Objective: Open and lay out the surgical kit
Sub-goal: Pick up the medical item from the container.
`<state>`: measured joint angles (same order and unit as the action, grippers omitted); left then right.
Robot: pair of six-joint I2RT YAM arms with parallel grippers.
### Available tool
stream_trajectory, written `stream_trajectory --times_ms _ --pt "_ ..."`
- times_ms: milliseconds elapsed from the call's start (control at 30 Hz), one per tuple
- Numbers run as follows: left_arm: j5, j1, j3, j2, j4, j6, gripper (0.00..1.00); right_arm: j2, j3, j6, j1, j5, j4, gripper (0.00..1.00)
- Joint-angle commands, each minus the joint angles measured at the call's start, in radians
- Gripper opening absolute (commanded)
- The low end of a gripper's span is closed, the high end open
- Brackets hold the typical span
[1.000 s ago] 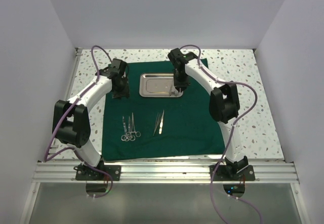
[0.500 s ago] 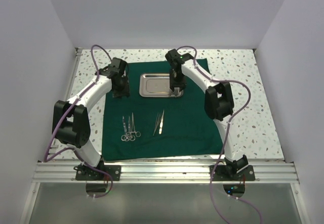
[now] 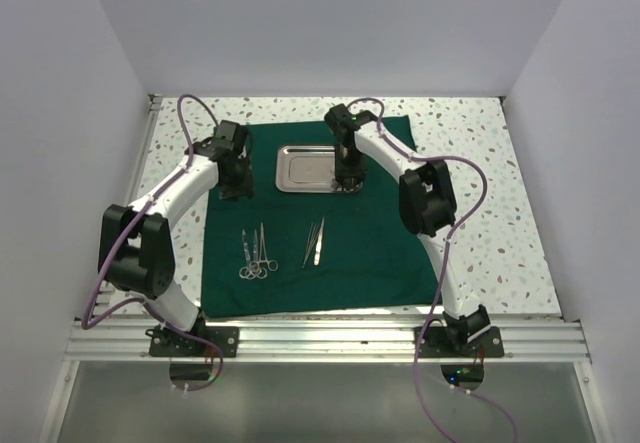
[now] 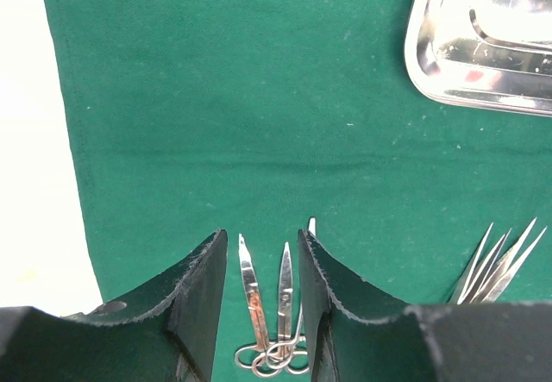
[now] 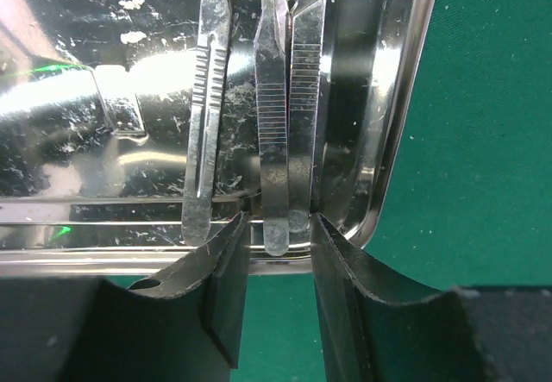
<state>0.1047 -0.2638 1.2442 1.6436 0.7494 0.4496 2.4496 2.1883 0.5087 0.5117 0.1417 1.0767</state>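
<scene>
Where the right gripper (image 5: 280, 227) reaches the steel tray (image 5: 405, 97), its fingers (image 5: 220, 266) stand a narrow gap apart. The butt ends of two ribbed silver instruments (image 5: 274, 123) lie between the tips, but whether the pads actually press on them I cannot tell. A third slim handle (image 5: 205, 97) lies just beside them, all three at the tray's right end.

The top view hides these under the wrist and shows only the gripper over that end of the tray, which sits on the far part of the green cloth (image 3: 380, 233).

The left gripper (image 4: 263, 244) hangs part-open and empty above the cloth. Its camera shows scissors and forceps (image 4: 252, 300) lying below the tips, tweezers (image 4: 496, 266) off to the right of them, and a corner of the tray beyond. The speckled table (image 3: 470, 153) borders the cloth.
</scene>
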Motion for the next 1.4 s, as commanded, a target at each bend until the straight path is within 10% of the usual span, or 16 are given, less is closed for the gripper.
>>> stream_trajectory --times_ms 0,333,667,1367 --pt "0.023 0.009 -0.015 -0.047 -0.018 -0.029 0.42 0.023 0.033 0.02 0.008 0.015 0.008 0.38" --pt "0.02 0.012 -0.065 -0.056 -0.051 -0.046 0.42 0.075 0.062 0.025 0.019 0.064 0.054 0.34" --pt "-0.003 0.034 -0.081 -0.048 -0.079 -0.069 0.42 0.101 0.005 0.034 0.021 0.121 0.069 0.0" --pt "-0.03 0.034 0.0 -0.001 -0.065 -0.057 0.42 -0.207 0.026 0.008 0.019 0.113 0.121 0.0"
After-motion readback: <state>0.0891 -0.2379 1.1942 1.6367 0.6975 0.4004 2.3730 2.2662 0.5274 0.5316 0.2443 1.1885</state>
